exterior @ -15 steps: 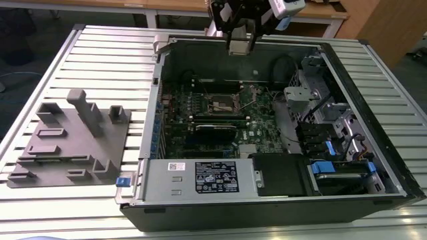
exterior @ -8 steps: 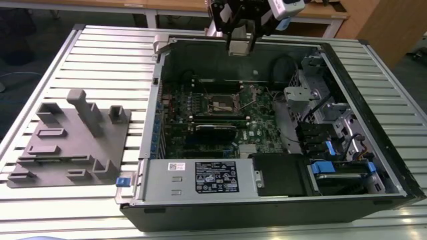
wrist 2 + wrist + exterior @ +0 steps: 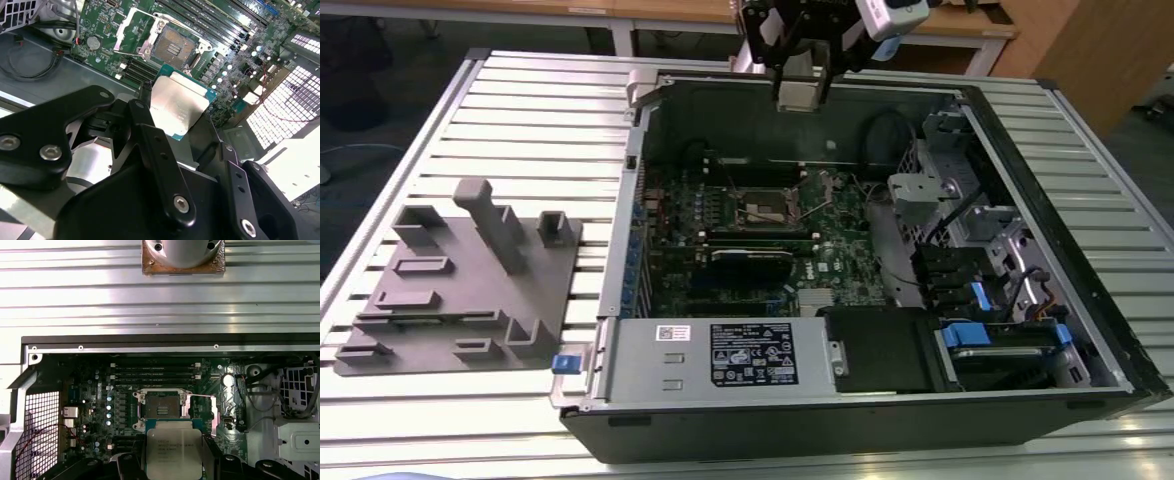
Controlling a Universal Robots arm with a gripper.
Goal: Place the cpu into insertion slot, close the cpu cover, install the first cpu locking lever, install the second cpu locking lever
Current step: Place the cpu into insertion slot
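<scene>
We see a ribbed metal bench (image 3: 480,120) carrying an open computer case (image 3: 627,300) laid on its side, with wooden furniture (image 3: 494,10) behind it. On the exterior view's left, a grey fixture plate (image 3: 460,290) with upright blocks lies on the bench.

Inside the case the green motherboard (image 3: 841,215) faces up. The insertion slot (image 3: 173,47) is uncovered and shows its dark centre. The cpu cover (image 3: 124,31) is swung open just beside it.

The tool (image 3: 801,88) hangs over the case's far wall, well apart from the slot. It is clenched on the cpu (image 3: 179,106), with black fingers (image 3: 145,107) pressing on opposite edges. The chip is square, so we can name no long axis. In the first wrist view its silvery top faces the camera and its edges run parallel to the slot's.

Faint lines of print cross the chip's top. A black label (image 3: 754,355) and a small white sticker (image 3: 674,333) sit on the grey housing at the case's near side.
</scene>
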